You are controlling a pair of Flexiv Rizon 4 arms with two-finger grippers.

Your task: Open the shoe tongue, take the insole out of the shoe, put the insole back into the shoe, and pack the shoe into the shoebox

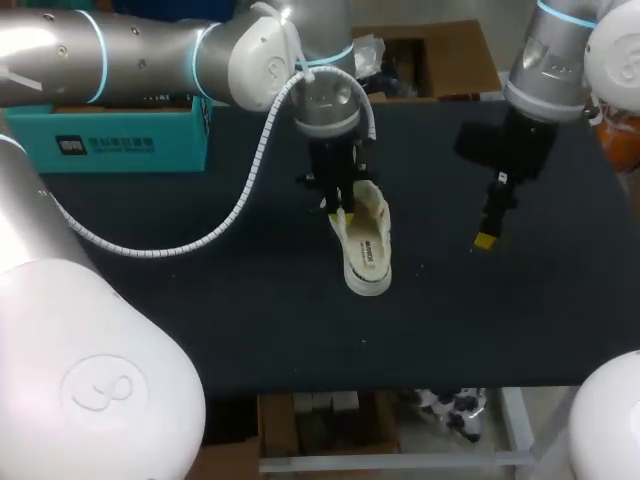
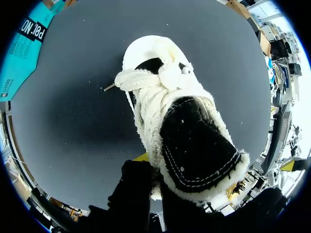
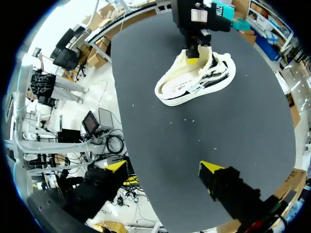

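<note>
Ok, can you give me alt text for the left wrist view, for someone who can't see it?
A white fleecy shoe fills the view on the dark table, its black-lined tongue held between the fingers of the left gripper. The knotted laces lie beyond the tongue, and a teal shoebox sits at the table's edge.

Overhead light, soft shadow on table [image 2: 73,73] beside shoe [image 2: 165,107] (left wrist view).

Silver left arm [image 1: 120,55], right arm [image 1: 552,60]: white joints, cyan rings, white spiral cable [image 1: 243,188]; black left claw [image 1: 340,210], right claw [image 1: 485,238].
</note>
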